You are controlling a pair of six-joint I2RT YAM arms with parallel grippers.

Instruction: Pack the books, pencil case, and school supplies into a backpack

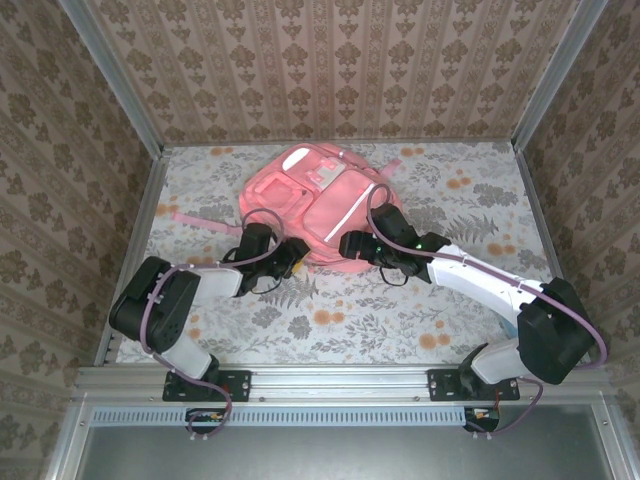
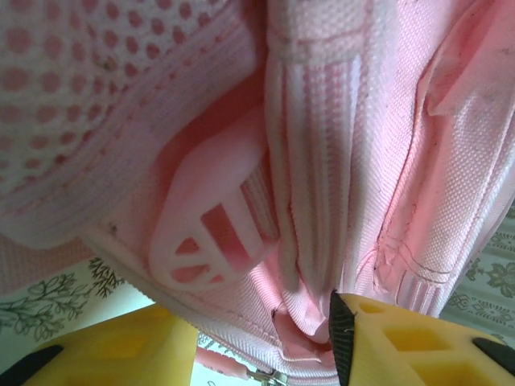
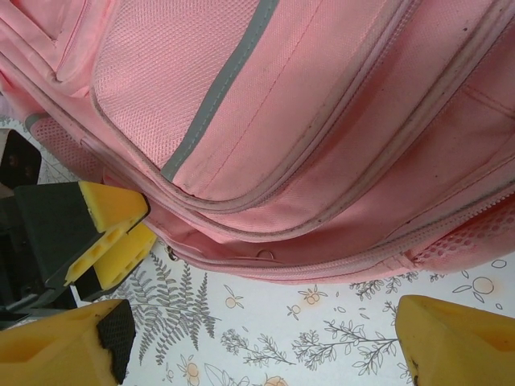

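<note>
Pink fabric of the backpack (image 2: 386, 145) hides whether the left tool (image 2: 257, 334) grips it.

Pink is covering the whole backpack (image 1: 325, 205), mesh included, with a grey stripe (image 3: 217, 88) crossing its front. The tabletop (image 1: 330, 320) is showing white with grey ferns and orange flowers. The walls (image 1: 330, 60) are showing beige damask. The right gripper (image 3: 261, 354) is showing yellow fingers (image 3: 459, 346), black-edged.

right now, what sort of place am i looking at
Likely a staged robot test booth, not a home: brown damask wallpaper walls in a bare aluminium frame, a floral-print tabletop, and two robot arms, left and right, bolted at its near edge.
</note>
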